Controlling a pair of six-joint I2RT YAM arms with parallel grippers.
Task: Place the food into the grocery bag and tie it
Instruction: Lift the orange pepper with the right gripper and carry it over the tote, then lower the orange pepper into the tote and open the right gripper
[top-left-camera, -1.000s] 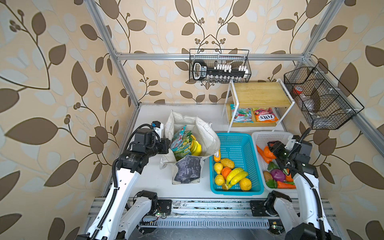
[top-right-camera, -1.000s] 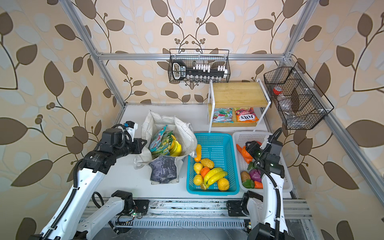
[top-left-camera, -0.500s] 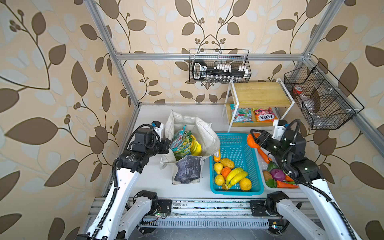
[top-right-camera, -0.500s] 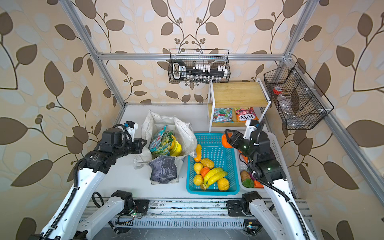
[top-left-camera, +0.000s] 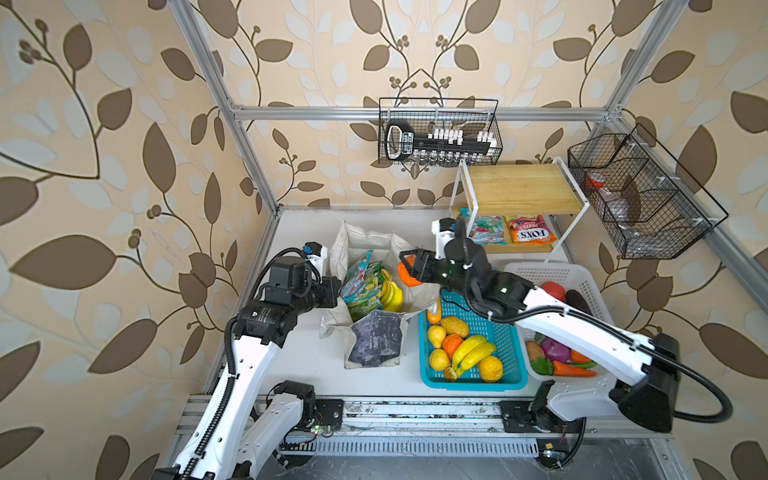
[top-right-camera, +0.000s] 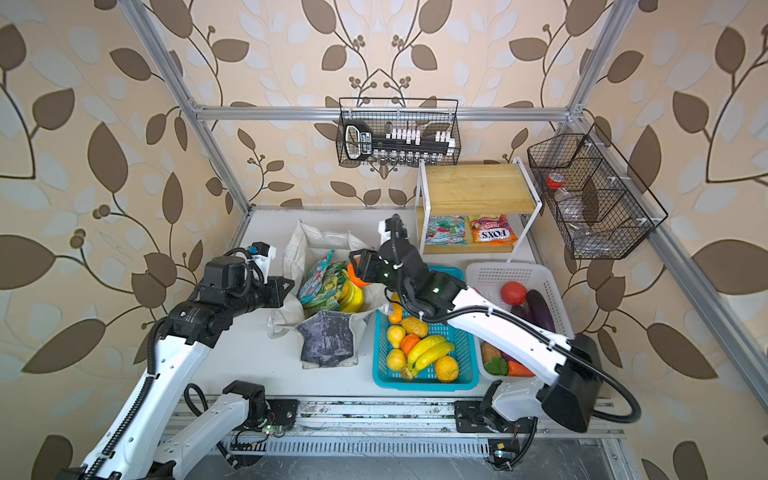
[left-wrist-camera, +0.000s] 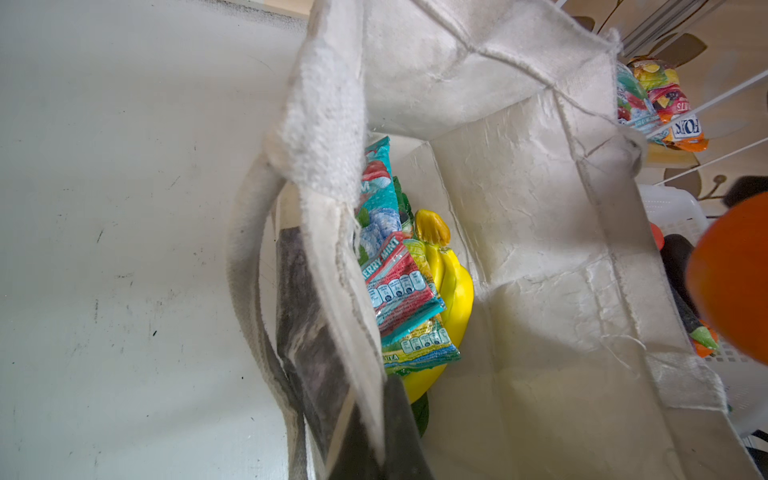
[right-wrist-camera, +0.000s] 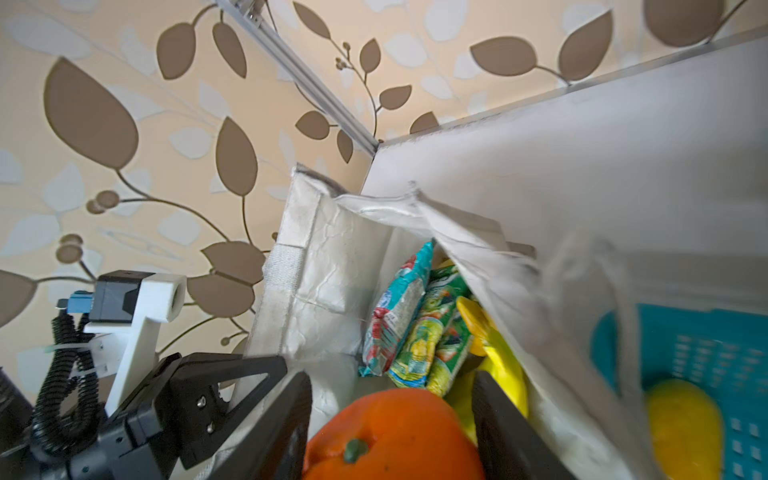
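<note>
My right gripper (top-left-camera: 411, 268) is clamped about half-wide on the orange fruit (right-wrist-camera: 395, 432). The piece is round and glossy, so I judge that a jolt could squirt it out of my pads. It hangs right at the near-side rim of the grocery bag (top-left-camera: 376, 340), not clearly over the middle of the mouth. That floppy wall leans outward beneath me. If I let go here, the fruit may strike the cloth edge and roll off to the table, or drop into the turquoise basket (top-left-camera: 469, 384) just beside it. Pressing lower could fold the wall in and close the opening. Across the mouth my left gripper (top-left-camera: 332, 291) is pinched fully shut on the opposite rim and holds the bag open. Should that cloth slip, the mouth would sag over the snack packets (top-left-camera: 361, 282) and the banana bunch (top-left-camera: 390, 293) already inside. The packets stand tall, so a hard drop might tip them against the rim. Farther off, the white basket (top-left-camera: 552, 270) and the shelf (top-left-camera: 519, 191) are well apart from this move.
</note>
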